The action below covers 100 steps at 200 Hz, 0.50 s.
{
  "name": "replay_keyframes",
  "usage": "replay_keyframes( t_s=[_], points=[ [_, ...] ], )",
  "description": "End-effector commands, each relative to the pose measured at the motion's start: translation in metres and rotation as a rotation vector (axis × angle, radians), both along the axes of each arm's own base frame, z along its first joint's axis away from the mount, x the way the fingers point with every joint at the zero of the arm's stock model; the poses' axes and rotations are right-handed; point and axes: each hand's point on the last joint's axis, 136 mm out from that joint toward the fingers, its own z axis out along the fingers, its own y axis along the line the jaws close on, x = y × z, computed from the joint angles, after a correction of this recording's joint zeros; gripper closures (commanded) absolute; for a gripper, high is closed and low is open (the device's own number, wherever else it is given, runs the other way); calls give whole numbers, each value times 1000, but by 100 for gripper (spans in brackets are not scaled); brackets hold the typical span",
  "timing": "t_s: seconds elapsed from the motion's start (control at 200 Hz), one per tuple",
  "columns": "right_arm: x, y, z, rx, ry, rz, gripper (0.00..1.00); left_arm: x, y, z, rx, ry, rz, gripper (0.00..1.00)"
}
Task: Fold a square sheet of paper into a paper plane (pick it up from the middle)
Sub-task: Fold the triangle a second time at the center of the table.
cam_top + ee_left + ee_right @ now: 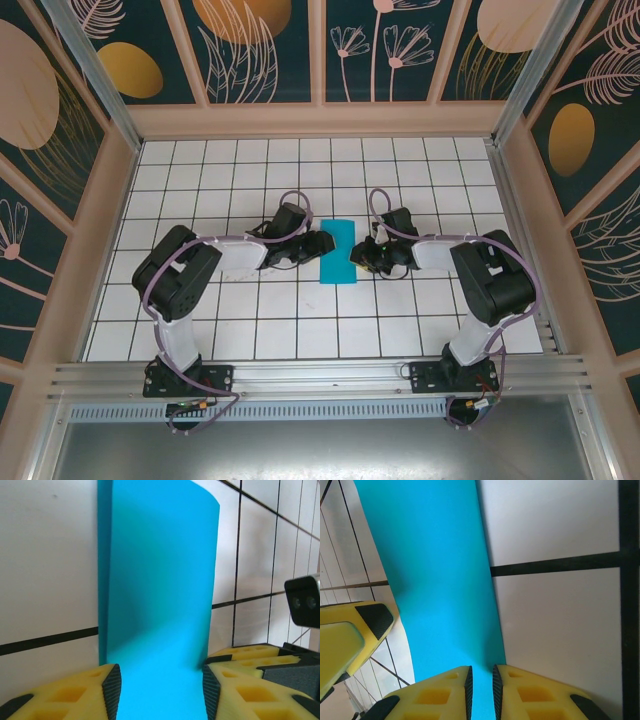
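Folded square sheet of paper [338, 252], long axis running front to back, lies between my pinching right gripper [481, 672] and half-open left gripper [158, 680].

A white-tiled table [250, 330] with dark grout lines forms the floor of the booth. On the left, far and right sides, pale wooden frames hold wall panels [265, 50] of dark teal printed with pale plant outlines and orange and peach rounds. An aluminium rail [320, 375] runs along the near edge, with a grey metal sheet [320, 450] nearer still
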Motion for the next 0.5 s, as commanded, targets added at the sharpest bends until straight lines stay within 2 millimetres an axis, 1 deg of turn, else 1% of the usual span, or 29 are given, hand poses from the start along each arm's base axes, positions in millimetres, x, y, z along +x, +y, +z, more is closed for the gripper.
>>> replay_keyframes(
  t_s=[0.0, 0.085, 0.16, 0.245, 0.37, 0.495],
  points=[
    [-17, -20, -34, -100, 83, -25, 77, -12, 13, 7, 6, 20, 51, 50],
    [-17, -21, -33, -99, 81, -29, 77, -24, 16, 7, -8, 39, 44, 49],
    [-17, -22, -34, -100, 81, -31, 76, -35, 11, 8, -39, 62, 16, 49],
    [-17, -22, -34, -102, 82, -31, 76, -47, 7, 5, -43, 102, -8, 49],
    [-18, -23, -35, -103, 85, -34, 77, -54, 7, -3, -33, 141, -12, 49],
    [-18, -23, -35, -105, 84, -33, 76, -57, 4, -3, -33, 156, -30, 50]
  ],
)
